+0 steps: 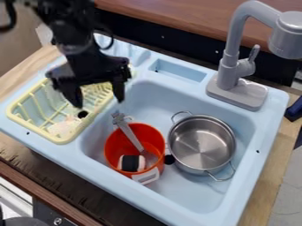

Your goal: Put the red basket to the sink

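Note:
The red basket (118,144) stands in the left part of the light blue sink (171,95). A grey utensil (131,135) lies slantwise across the opening, and a black-and-white item (131,163) rests inside. My gripper (98,100) is open, hanging over the dish rack's right side, up and to the left of the basket. Nothing shows between its fingers, and it stands apart from the utensil.
Right beside the basket, a metal pot (201,143) with two handles occupies the basin. A pale yellow dish rack (63,140) sits on the left of the sink unit. The grey faucet (235,66) rises at the back right.

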`<state>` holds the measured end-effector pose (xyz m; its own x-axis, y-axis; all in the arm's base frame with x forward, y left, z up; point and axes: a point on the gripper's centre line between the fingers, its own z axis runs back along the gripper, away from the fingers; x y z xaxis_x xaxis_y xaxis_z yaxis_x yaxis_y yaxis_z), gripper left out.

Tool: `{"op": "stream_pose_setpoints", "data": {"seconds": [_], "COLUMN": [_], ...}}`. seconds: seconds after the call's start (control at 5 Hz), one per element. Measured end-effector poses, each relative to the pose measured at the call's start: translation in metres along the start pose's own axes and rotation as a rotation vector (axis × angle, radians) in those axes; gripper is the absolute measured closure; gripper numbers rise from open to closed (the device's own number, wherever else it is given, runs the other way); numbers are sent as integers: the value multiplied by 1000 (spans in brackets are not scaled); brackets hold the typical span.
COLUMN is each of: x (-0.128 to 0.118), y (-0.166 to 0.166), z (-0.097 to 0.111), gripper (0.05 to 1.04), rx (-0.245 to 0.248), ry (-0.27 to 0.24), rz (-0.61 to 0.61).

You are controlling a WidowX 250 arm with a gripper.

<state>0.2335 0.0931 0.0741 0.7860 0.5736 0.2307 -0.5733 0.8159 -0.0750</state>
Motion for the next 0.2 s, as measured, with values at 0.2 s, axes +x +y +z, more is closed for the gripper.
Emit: {"op": "stream_pose_setpoints", "data": {"seconds": [0.2], "x": [18], "y": [14], "z": [7], "gripper": [85], "rx": [17], "ry": [2], "rz": [-90]}}
